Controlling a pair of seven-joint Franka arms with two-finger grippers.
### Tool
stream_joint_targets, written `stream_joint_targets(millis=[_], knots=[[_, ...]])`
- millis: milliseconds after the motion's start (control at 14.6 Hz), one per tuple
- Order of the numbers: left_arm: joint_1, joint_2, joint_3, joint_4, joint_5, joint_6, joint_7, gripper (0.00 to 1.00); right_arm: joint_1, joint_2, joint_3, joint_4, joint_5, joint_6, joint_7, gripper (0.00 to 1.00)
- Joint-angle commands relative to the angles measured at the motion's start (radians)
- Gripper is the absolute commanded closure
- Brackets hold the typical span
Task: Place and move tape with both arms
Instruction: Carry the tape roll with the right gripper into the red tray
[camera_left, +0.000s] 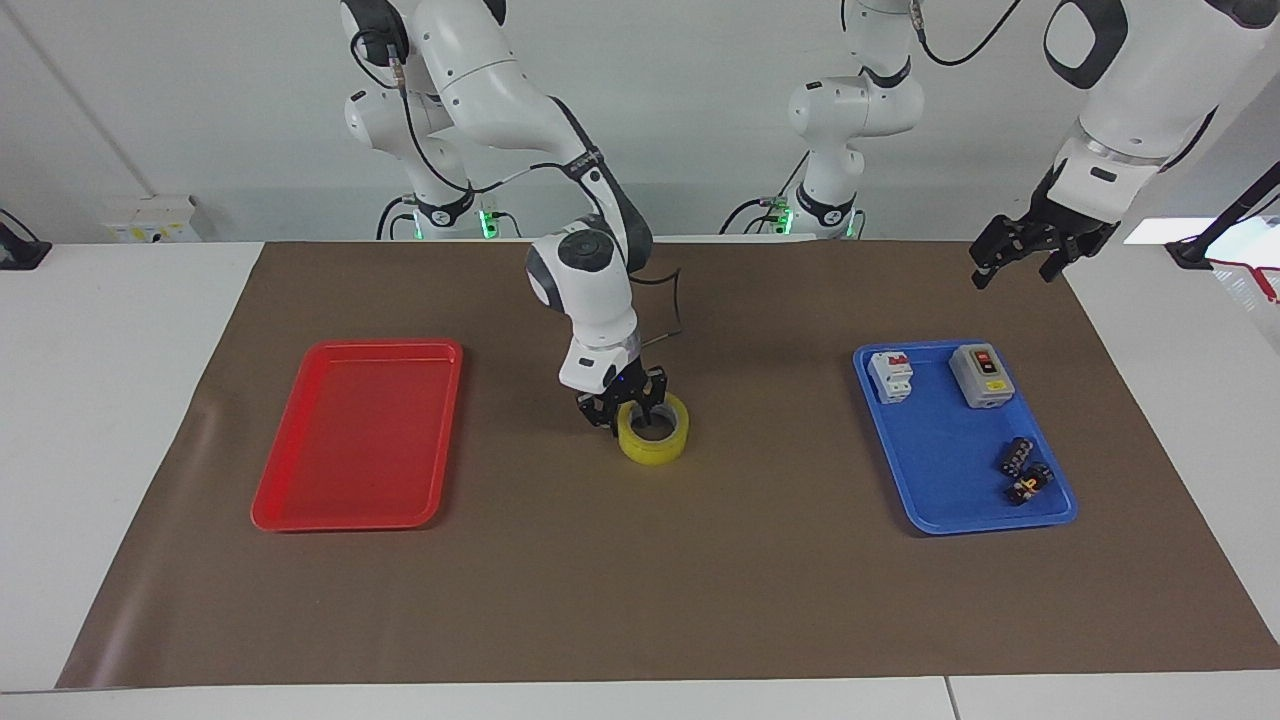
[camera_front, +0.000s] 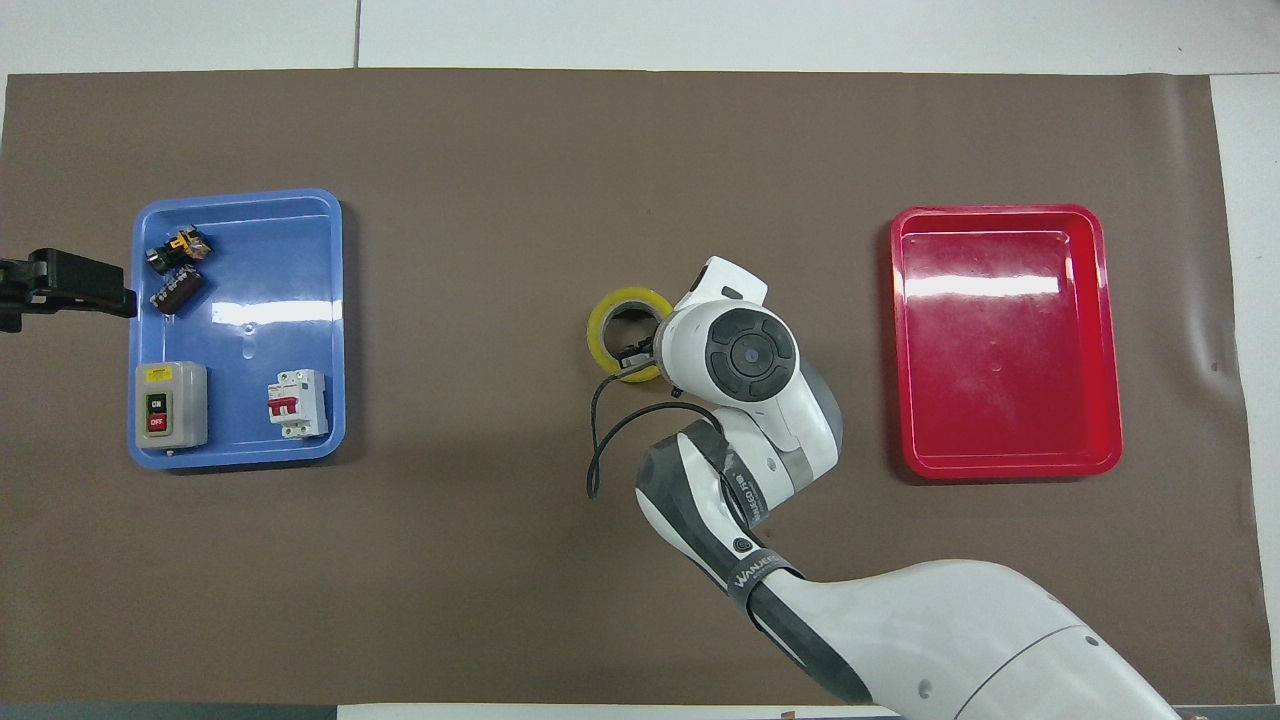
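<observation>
The tape, a yellow roll with a pale core, lies flat in the middle of the brown mat; it also shows in the overhead view. My right gripper is down at the roll's rim on the side nearer the robots. It is open, with one finger inside the ring and one outside. In the overhead view the wrist covers most of this gripper. My left gripper is open and empty, raised over the mat at the left arm's end, beside the blue tray; its tip shows in the overhead view.
The blue tray holds a white circuit breaker, a grey switch box and small black connector blocks. A red tray lies at the right arm's end. Bare brown mat lies between the trays.
</observation>
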Motion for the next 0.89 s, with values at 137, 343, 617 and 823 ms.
stream_joint_targets(millis=[137, 343, 617, 823], knots=[[0.01, 0.056, -0.004, 0.09, -0.014, -0.089, 0.016, 0.0, -0.028, -0.026, -0.011, 0.072, -0.006, -0.152, 0.003, 1.0], [0.011, 0.033, -0.004, 0.046, -0.018, -0.092, 0.016, 0.0, -0.11, -0.024, -0.008, 0.279, -0.008, -0.451, 0.005, 1.0], [0.005, 0.016, -0.004, 0.017, -0.018, -0.095, 0.018, 0.0, -0.228, -0.11, -0.003, 0.347, 0.003, -0.659, -0.045, 1.0], [0.0, 0.013, -0.006, 0.015, -0.018, -0.086, 0.016, 0.0, -0.32, -0.162, -0.006, 0.341, 0.006, -0.786, -0.222, 1.0]])
